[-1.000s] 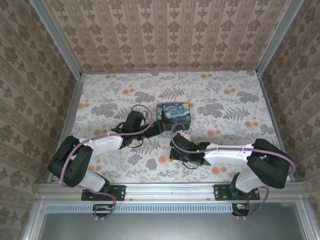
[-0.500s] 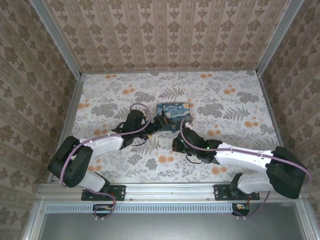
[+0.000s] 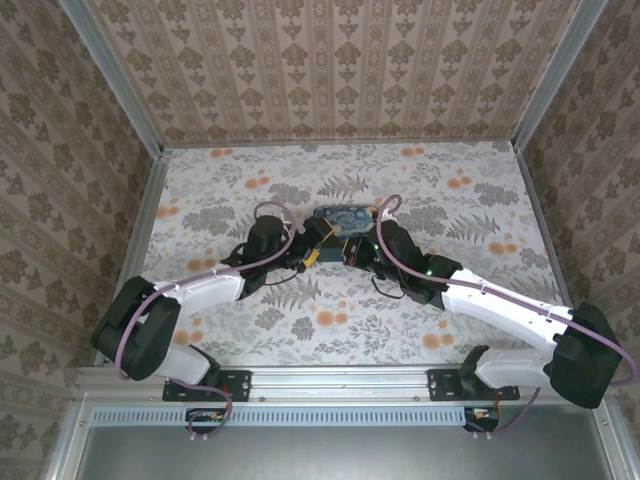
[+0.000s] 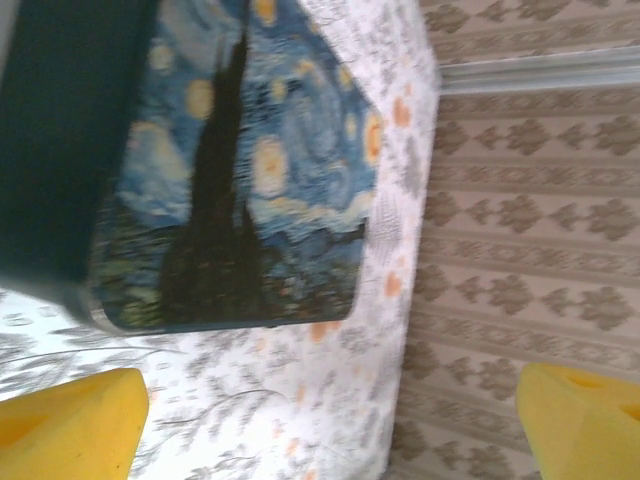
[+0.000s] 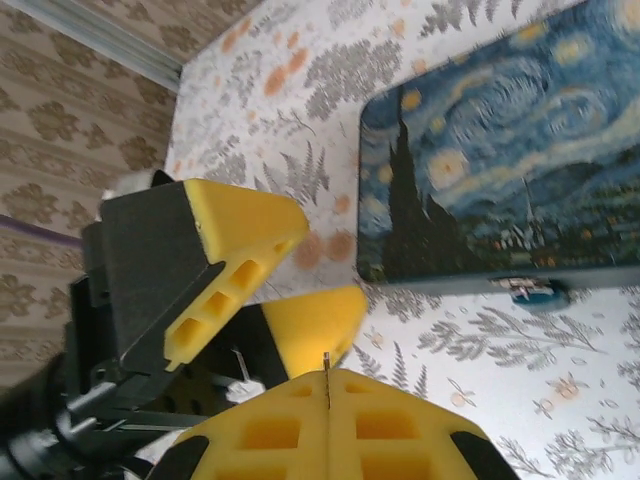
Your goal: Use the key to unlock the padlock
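Right gripper (image 5: 327,392) pinches the key (image 5: 327,363) in front of the printed box (image 3: 345,217).
Its yellow pads are pressed flat together, and the key stands up from the seam as a thin silvery sliver. The left gripper (image 4: 330,405) faces it just beside the box's near edge, fingers spread wide with nothing between them. A small blue-grey piece, apparently the padlock (image 5: 530,292), sits against the box's near edge on the floral table (image 3: 450,180).
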Controlling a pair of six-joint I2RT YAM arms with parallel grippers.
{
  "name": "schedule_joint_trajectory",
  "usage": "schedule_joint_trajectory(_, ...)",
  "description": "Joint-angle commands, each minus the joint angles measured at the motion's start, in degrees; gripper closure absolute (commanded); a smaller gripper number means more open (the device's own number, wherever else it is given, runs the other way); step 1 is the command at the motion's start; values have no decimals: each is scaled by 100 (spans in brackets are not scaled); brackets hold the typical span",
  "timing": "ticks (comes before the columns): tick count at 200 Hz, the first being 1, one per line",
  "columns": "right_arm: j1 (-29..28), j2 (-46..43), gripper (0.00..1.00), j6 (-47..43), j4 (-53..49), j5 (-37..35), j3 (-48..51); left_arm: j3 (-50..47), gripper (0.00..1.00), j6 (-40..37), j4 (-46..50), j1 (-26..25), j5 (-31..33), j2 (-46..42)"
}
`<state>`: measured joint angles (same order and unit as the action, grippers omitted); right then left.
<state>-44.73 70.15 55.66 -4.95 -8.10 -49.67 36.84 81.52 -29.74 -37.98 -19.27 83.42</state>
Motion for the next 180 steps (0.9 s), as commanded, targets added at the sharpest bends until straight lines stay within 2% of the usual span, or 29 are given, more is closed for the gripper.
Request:
schedule_joint_trajectory(1,78,76,100,-32,52,-6,-332,20,8,970,-1221,-73,-138,342)
schedule_joint_trajectory(49,120,413,100,88,327,25,-715,104,16,1922,-2581,-299,85,994)
schedule_joint_trajectory(82,124,590,100,170,524,1,-755,16,18,2367,-3249,-383,353,1239)
schedule_joint_trajectory(131,123,666,100,269,705,-100,-600,-80,20,2813,-4011,-462,564,1502)
schedule_joint_trajectory(180,176,746,100,323,792,-159,-509,-136,21,2912,-4254,-583,626,1601)
